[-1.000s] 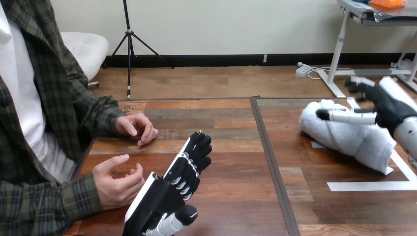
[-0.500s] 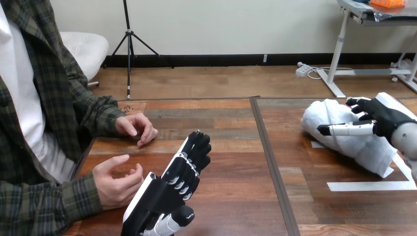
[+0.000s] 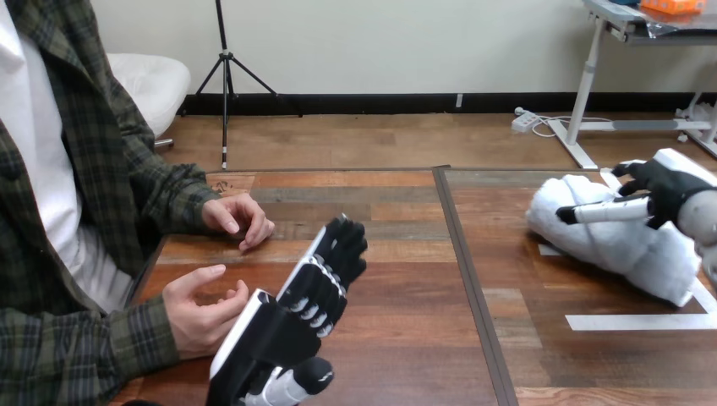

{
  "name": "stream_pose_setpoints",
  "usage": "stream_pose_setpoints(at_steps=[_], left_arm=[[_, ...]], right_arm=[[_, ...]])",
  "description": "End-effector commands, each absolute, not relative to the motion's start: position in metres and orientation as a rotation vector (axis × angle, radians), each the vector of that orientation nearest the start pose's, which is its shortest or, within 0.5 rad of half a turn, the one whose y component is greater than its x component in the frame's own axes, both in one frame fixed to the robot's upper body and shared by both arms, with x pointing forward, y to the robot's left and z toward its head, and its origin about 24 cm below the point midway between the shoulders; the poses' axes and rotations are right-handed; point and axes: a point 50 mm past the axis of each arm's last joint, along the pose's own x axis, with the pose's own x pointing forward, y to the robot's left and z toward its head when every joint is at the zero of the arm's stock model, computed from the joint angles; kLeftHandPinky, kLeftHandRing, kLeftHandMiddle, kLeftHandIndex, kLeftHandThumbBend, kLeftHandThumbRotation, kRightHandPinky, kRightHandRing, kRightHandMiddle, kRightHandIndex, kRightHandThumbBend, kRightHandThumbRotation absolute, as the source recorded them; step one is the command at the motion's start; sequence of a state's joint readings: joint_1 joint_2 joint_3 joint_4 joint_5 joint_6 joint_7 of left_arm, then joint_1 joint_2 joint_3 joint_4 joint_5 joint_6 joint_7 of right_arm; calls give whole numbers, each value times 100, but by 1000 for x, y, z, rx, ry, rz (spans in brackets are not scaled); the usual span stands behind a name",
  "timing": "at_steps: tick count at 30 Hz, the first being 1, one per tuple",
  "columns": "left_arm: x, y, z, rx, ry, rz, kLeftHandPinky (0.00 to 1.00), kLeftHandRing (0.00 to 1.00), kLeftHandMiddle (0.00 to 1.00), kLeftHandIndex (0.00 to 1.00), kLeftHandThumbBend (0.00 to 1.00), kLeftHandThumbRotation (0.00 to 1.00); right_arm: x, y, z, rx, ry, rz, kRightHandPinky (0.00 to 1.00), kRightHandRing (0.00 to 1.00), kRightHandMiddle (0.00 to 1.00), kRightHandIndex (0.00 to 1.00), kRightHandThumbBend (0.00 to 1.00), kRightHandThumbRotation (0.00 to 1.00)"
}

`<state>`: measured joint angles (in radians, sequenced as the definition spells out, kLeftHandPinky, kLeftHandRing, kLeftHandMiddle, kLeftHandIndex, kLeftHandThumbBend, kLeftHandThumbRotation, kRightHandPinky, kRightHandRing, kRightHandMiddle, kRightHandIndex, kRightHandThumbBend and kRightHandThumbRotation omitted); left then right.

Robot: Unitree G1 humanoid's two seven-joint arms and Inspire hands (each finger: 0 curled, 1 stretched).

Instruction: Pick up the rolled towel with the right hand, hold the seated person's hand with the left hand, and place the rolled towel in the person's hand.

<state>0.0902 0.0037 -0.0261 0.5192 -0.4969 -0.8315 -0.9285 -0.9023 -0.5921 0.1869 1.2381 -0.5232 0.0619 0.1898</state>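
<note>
The rolled white towel (image 3: 613, 244) lies on the table at the right, inside white tape marks. My right hand (image 3: 670, 188) is over the towel's top and far right end. It is open, with its thumb stretched straight across the roll and its fingers spread at the far side. My left hand (image 3: 292, 326) stands on edge at the bottom centre, open with straight fingers pointing away from me. The person's nearer hand (image 3: 199, 311) rests loosely curled right beside my left hand's white back; I cannot tell if they touch. The person's farther hand (image 3: 237, 218) lies on the table behind it.
White tape lines (image 3: 630, 321) mark the table around the towel. A dark seam (image 3: 467, 279) splits the tabletop between the two halves. The person sits at the left edge, forearms on the table.
My right hand has come down from above the towel and now sits over it with its thumb laid across the roll. My left hand and the person's hands have barely moved.
</note>
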Motion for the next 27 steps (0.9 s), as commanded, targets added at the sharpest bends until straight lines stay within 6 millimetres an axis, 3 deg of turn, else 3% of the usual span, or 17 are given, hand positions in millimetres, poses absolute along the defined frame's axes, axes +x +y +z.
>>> stream_pose_setpoints(at_steps=[1,12,27], left_arm=[[200,136,14,-242,-508,-607,99,100,100,99,100,62],[194,134,17,-276,-535,-625,100,100,100,99,100,61],[189,135,17,-305,-534,-631,100,100,100,98,100,61]], right_arm=[[384,-300,127,-1060,514,-78,66,81,86,95,100,49],[384,-302,127,-1150,543,-87,74,87,90,96,100,52],[386,-299,129,-1207,556,-76,66,84,89,97,100,55]])
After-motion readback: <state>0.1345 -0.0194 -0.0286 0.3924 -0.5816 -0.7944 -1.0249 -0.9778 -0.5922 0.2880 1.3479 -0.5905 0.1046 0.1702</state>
